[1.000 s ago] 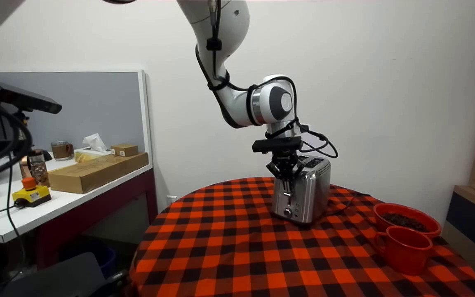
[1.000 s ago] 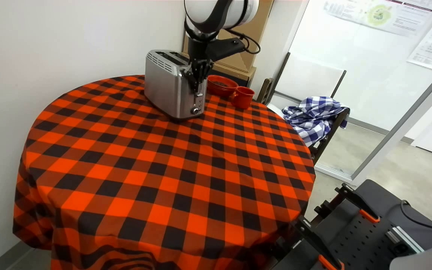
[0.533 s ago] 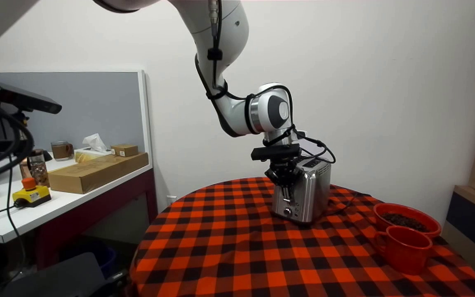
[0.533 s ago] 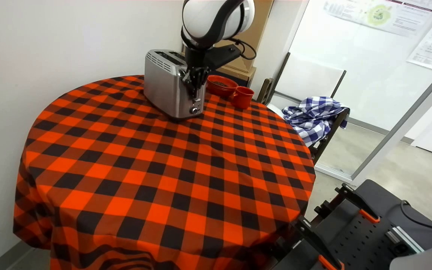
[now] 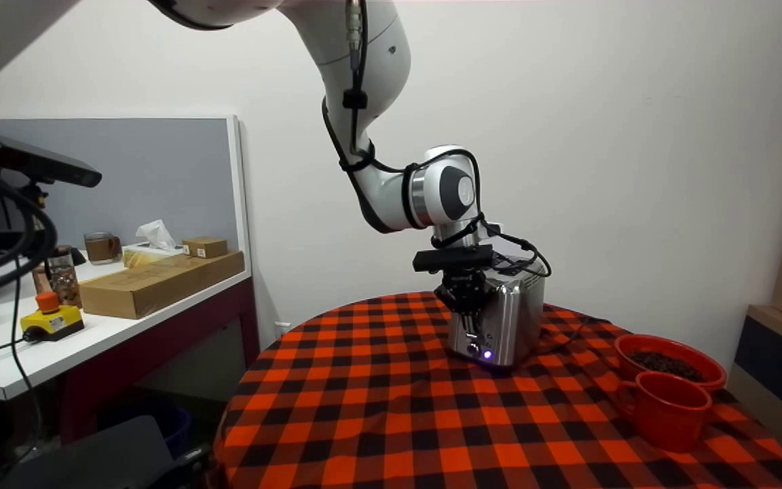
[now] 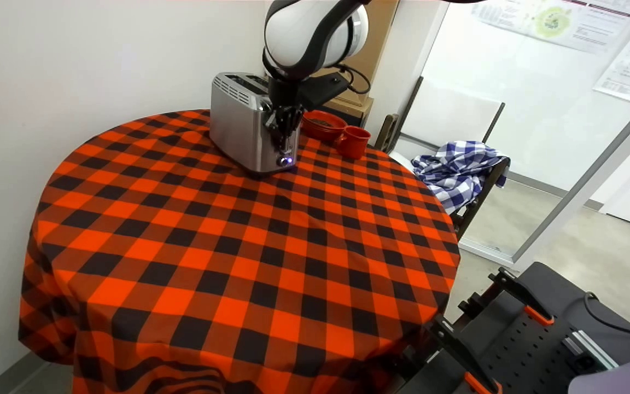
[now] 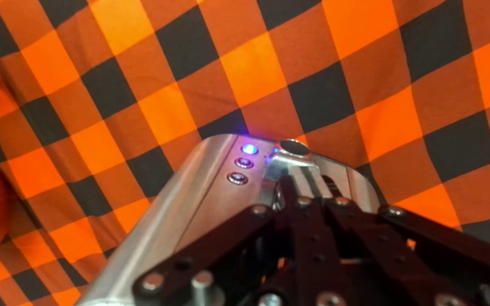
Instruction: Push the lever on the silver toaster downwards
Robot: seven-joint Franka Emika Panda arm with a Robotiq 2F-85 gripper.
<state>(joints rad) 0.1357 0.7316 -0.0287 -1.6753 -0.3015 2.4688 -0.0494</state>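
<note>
Red bowl sits btwn 3 & 4 o'clock of the silver toaster in an exterior view, dark bits in it; red mug just beside, at 4, can't tell what's inside. Gripper: fingers pressed tog., tips at the lever, low, just above the knob! Blue light glows at 10 o'clock of the lever, wrist view. Toaster, bowl & mug all on red-&-blk check tablecloth. White desk at 9 w/ cardboard box; in an exterior view, chair at 2 o'clock of tablecloth, blue-wht cloth on it.
</note>
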